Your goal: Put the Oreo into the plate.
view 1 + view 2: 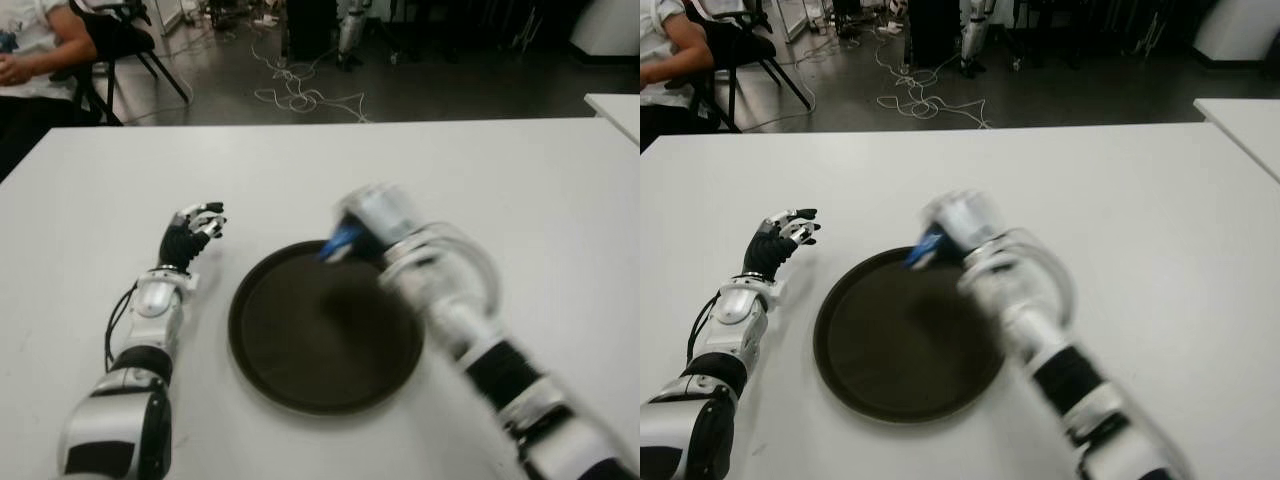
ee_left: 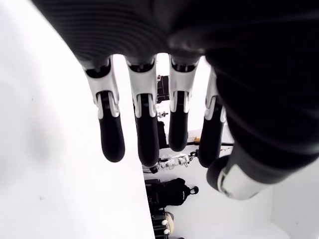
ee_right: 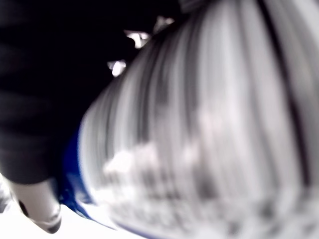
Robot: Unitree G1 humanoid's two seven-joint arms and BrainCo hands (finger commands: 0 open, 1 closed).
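A round dark plate [image 1: 300,350] lies on the white table [image 1: 500,180] in front of me. My right hand [image 1: 365,225] hovers over the plate's far rim, blurred by motion, with a blue Oreo pack [image 1: 340,240] sticking out of its curled fingers toward the left. Up close in the right wrist view, the blue pack [image 3: 70,169] shows pressed against the hand. My left hand [image 1: 195,230] shows on the table left of the plate, fingers [image 2: 144,129] extended and holding nothing.
A seated person [image 1: 30,60] and a chair are beyond the table's far left corner. Cables [image 1: 300,95] lie on the floor behind the table. Another white table's corner [image 1: 615,105] shows at the far right.
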